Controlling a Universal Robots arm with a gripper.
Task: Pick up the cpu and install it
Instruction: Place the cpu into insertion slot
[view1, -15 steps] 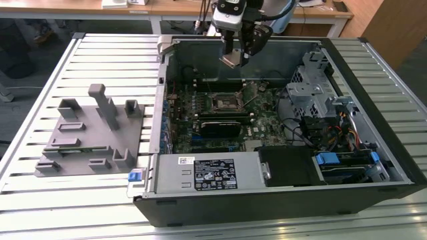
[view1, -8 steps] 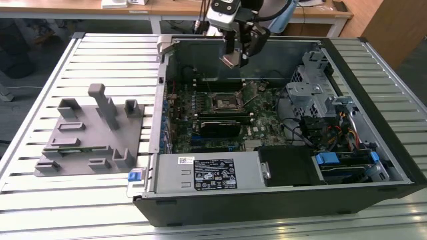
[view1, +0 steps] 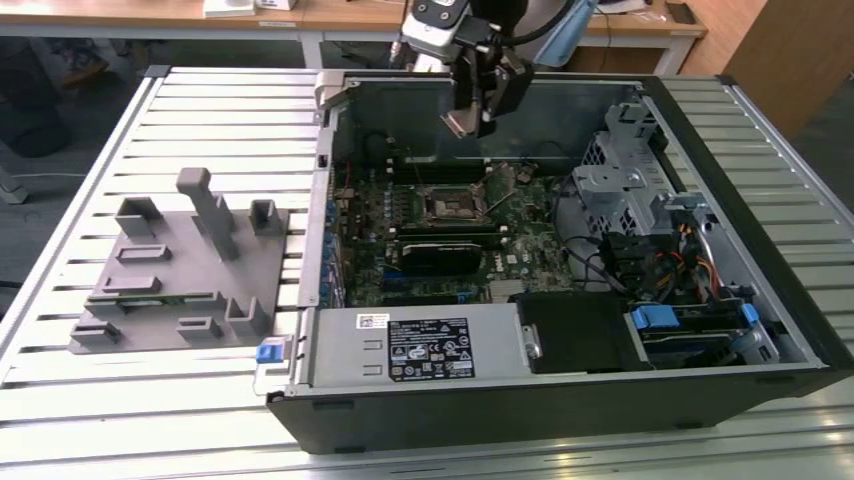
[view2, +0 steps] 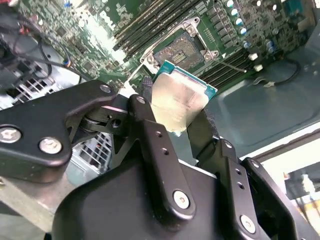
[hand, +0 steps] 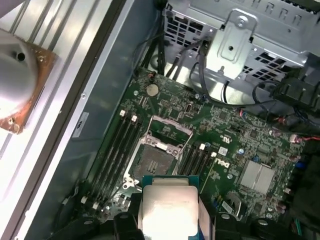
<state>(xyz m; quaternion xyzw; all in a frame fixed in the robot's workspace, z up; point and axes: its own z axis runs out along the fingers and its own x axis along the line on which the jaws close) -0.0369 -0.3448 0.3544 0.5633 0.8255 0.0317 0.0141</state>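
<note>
My gripper (view1: 467, 118) hangs over the back of the open computer case, shut on the cpu (view2: 179, 97), a flat square chip with a silvery top and a teal-edged rim. The black fingers (view2: 150, 130) pinch the chip by two opposite edges. In the first wrist view the cpu (hand: 168, 207) sits between the fingers, tilted toward the board. Below it lies the open black socket (hand: 156, 156) with its metal frame lifted; the same socket (view1: 455, 206) is in the middle of the motherboard in the exterior view, well below the gripper.
The case wall (view1: 324, 200) stands at the exterior view's left of the board. A drive cage (view1: 627, 185) and cables crowd the exterior view's right. A grey plastic holder with upright pegs (view1: 187, 265) rests on the slatted table. Memory slots (hand: 117, 150) flank the socket.
</note>
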